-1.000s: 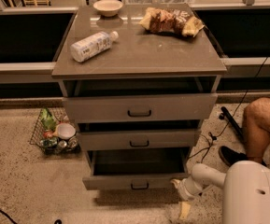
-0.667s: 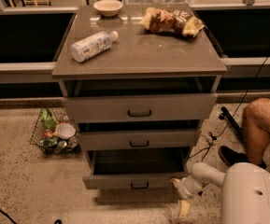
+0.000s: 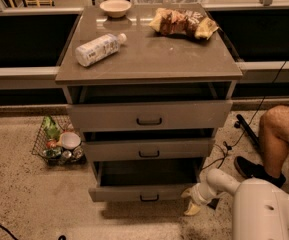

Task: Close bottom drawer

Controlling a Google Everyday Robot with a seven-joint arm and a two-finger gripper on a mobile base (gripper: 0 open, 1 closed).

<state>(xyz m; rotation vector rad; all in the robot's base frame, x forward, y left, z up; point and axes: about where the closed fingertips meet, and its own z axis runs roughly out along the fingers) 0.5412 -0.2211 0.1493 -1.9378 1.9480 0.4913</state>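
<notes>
- Speckled stone floor surrounds a grey-brown cabinet [image 3: 149, 66], seen from above and in front, with dark counters behind it.
- On the cabinet's top lie a plastic bottle [image 3: 99, 49] on its side, a small bowl [image 3: 115, 7] and a snack bag [image 3: 181, 21].
- A wire basket [image 3: 59, 144] of groceries sits on the floor to the cabinet's left, and a seated person's bare leg [image 3: 279, 134] is to its right.
- All three of the cabinet's drawers stand partly open.
- The bottom drawer [image 3: 144, 193] juts out furthest from the cabinet, its plain grey inside showing.
- The robot's gripper [image 3: 189, 201] hangs low at the cabinet's right front, just beside the bottom drawer's right front corner. Its jaws look spread and hold nothing.
- Closing appears not yet done; the whole push inward seems to remain.
</notes>
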